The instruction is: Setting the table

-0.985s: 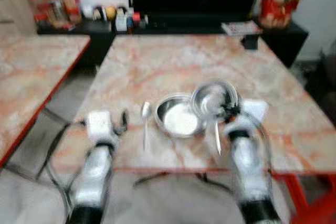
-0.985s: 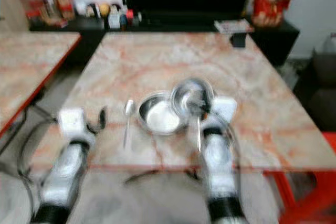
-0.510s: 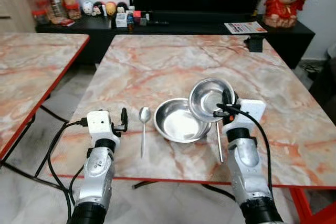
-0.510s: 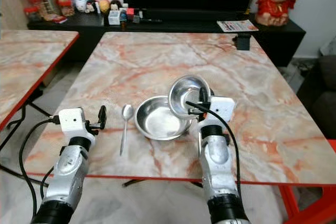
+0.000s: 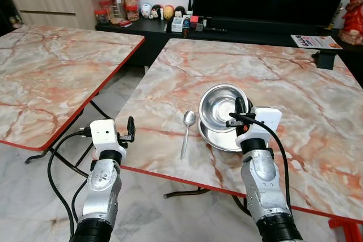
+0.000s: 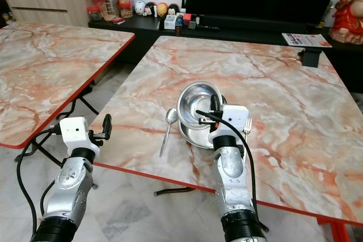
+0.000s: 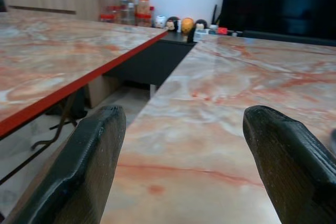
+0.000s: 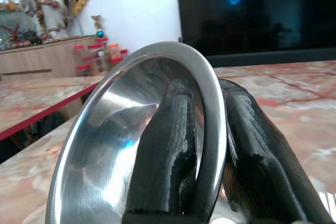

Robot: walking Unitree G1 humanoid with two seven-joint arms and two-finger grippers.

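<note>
Two marble tables [image 5: 295, 83] stand side by side. On the nearer one lie one steel plate [image 6: 195, 135], one spoon [image 5: 186, 128] and one fork [image 6: 247, 124]. The right gripper [image 5: 240, 110] pinches the rim of one empty steel bowl [image 5: 221, 105], tilted above the plate. The left gripper [image 7: 184, 171] hovers at the table edge, fingers spread.

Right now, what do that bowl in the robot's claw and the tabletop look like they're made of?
The bowl looks like polished steel: silvery, mirror-like reflections. The tabletop looks like glossy marble or an imitation, cream with orange veins, edged in red.
</note>
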